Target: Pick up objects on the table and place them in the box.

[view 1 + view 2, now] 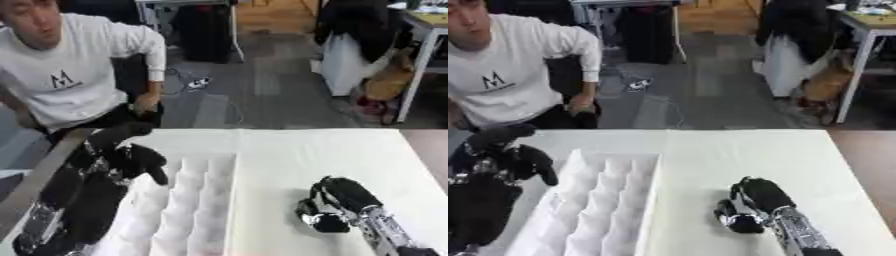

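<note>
Right hand (pixel 337 207) rests on the table (pixel 350 150) w/ fingers curled down; the small silvery bit under them is the thumb's own joint, can't tell if anything's actually held. Box (pixel 197 200), a white divided tray, lies just left of those fingers. Left hand (pixel 131 157) hangs w/ fingers bent over the box's left rim, holding nothing visible. Risk: an item slips in transfer or the hand clips the box wall. Open tabletop beyond the fingertips; table edge near the right wrist.

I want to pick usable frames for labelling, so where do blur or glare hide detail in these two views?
Left eye view: soft all over; the white box dividers wash into the white table. Right eye view: equally soft; the right hand is a dark shape, whatever it touches unclear; the left hand is cut by the edge.
</note>
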`<state>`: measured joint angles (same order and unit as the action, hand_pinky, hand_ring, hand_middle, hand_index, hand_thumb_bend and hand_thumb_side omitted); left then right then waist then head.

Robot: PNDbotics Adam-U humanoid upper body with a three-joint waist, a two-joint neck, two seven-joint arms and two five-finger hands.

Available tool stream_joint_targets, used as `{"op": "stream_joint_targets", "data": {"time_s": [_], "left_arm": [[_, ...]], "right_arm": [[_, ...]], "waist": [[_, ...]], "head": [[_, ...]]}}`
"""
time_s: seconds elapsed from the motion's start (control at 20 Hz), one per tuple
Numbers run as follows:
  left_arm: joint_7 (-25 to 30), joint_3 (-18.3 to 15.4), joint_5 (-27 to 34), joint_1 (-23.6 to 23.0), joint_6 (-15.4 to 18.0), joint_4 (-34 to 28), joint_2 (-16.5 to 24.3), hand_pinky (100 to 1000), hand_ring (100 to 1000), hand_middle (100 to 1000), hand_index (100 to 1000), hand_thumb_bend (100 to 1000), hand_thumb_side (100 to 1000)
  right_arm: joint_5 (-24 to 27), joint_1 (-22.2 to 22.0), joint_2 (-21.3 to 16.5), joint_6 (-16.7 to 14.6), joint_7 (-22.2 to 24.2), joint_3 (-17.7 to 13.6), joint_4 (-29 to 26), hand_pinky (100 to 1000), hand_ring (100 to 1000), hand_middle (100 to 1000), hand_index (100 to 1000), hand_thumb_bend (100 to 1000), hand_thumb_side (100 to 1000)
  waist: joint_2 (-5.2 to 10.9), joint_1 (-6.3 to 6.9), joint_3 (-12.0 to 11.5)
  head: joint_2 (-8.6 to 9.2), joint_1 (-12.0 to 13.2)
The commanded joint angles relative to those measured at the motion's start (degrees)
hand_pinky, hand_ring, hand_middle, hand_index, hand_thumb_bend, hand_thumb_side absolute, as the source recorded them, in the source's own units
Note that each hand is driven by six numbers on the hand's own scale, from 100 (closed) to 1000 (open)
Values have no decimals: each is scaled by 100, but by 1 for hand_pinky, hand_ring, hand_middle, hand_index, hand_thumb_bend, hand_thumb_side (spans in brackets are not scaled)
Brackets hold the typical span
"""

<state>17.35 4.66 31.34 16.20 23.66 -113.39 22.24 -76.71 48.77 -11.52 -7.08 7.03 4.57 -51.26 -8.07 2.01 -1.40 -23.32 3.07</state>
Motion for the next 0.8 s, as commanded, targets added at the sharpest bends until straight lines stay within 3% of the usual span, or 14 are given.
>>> {"op": "stream_joint_targets", "data": {"time_s": [0.05,0.1,0.2,0.3,0.6,0.8], "left_arm": [[12,-12,-18,34,6,-120,99,564,658,836,877,252,725],[11,-12,-20,33,5,-120,98,564,658,836,877,252,725],[12,-12,-21,33,6,-120,98,564,658,835,877,252,726],[11,-9,-20,35,4,-120,93,564,658,835,877,252,727],[8,-7,-17,41,0,-120,85,564,658,835,877,253,728],[5,-6,-17,41,-2,-120,84,563,657,835,877,252,729]], "right_arm": [[85,68,-92,34,-214,-22,-128,100,136,170,347,308,555],[186,61,-81,23,-392,-37,-165,100,136,170,347,308,555],[405,42,-70,-28,-740,-39,-174,100,100,113,298,160,566],[603,26,-58,-128,-1048,-25,-136,100,100,100,288,100,607],[980,-20,-18,-567,-1518,-24,61,100,100,100,275,100,578],[1292,-77,13,-737,-2228,-64,26,100,100,100,264,100,533]], "waist": [[84,3,6],[83,4,5],[82,5,4],[82,5,3],[82,6,-3],[79,7,-3]], "head": [[25,45],[25,50],[25,55],[30,60],[42,83],[52,94]]}}
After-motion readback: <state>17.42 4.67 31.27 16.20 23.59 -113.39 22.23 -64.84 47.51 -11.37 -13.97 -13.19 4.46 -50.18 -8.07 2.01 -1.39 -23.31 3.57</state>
